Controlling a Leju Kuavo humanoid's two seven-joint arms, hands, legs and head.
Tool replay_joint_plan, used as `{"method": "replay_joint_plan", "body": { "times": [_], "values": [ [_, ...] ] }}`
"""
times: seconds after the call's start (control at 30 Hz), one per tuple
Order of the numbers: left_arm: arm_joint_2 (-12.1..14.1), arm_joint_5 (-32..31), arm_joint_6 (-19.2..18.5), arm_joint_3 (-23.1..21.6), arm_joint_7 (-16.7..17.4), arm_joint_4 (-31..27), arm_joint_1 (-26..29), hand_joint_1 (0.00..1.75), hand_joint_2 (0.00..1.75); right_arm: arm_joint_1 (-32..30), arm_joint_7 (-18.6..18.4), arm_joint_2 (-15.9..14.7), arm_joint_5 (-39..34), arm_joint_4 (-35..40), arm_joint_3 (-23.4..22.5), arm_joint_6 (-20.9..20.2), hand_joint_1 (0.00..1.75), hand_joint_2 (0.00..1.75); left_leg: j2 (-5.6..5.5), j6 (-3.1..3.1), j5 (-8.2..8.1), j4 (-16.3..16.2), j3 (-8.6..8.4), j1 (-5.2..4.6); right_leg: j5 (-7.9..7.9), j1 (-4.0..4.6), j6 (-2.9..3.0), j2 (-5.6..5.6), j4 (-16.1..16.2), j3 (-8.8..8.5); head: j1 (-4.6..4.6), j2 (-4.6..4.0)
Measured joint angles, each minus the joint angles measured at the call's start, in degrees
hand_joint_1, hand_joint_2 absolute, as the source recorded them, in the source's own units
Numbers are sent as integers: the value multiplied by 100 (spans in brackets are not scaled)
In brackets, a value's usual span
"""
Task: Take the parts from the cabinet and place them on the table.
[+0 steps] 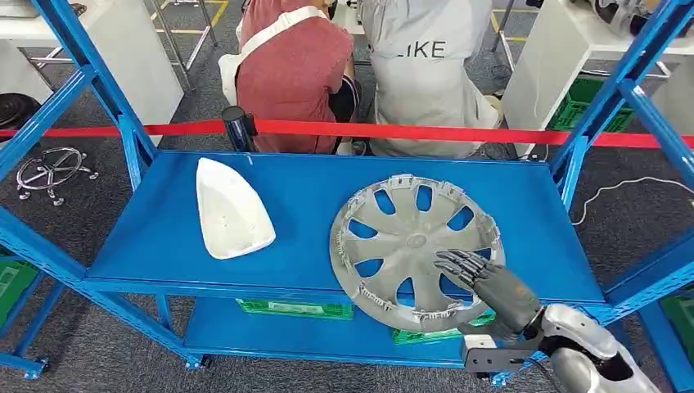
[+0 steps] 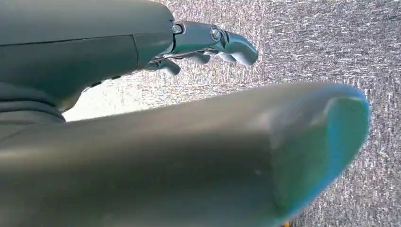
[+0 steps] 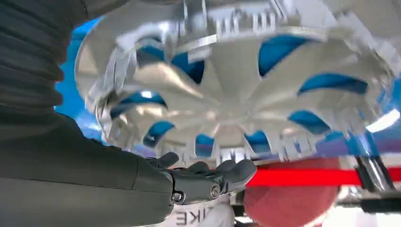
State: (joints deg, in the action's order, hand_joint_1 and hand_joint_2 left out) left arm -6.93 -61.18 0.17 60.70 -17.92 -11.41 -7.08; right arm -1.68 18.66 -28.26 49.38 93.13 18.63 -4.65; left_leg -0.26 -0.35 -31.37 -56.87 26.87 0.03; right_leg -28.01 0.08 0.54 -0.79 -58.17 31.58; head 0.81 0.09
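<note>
A silver wheel cover lies on the blue cabinet shelf, and its near rim juts past the shelf's front edge. My right hand reaches in from the lower right with its fingers stretched flat over the cover's near-right spokes; the thumb is hidden. In the right wrist view those fingers lie straight beside the wheel cover. A white shell-shaped part rests on the shelf's left half. My left hand hangs over grey floor, fingers loosely extended, holding nothing.
Blue cabinet uprights frame both sides of the shelf. A red barrier tape runs behind it, with two seated people beyond. Green crates sit on the lower shelf.
</note>
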Motion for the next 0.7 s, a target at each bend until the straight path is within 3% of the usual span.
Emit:
{"method": "replay_joint_plan", "body": {
  "times": [0.3,0.53,0.57,0.7],
  "values": [
    [-13,-2,0,0,37,2,4,0,0,-20,-236,587,557,-758,668,356,0,175,0,0,0,4,-1,1,-1,0,1,-1,0,2,2,0],
    [-15,-13,0,0,35,4,14,0,0,7,-341,712,627,-1014,835,579,0,175,9,0,-1,4,-18,0,-1,0,0,-9,1,-9,0,0],
    [-15,-13,0,0,22,4,19,0,0,-7,-341,712,618,-1023,848,610,175,175,8,0,-1,4,-19,-1,-1,0,0,-8,1,-11,0,0],
    [-13,-11,0,0,0,4,52,0,0,-18,-301,712,487,-1075,900,693,175,175,10,-1,0,4,-23,0,1,0,0,-10,1,-14,0,0]
  ]
}}
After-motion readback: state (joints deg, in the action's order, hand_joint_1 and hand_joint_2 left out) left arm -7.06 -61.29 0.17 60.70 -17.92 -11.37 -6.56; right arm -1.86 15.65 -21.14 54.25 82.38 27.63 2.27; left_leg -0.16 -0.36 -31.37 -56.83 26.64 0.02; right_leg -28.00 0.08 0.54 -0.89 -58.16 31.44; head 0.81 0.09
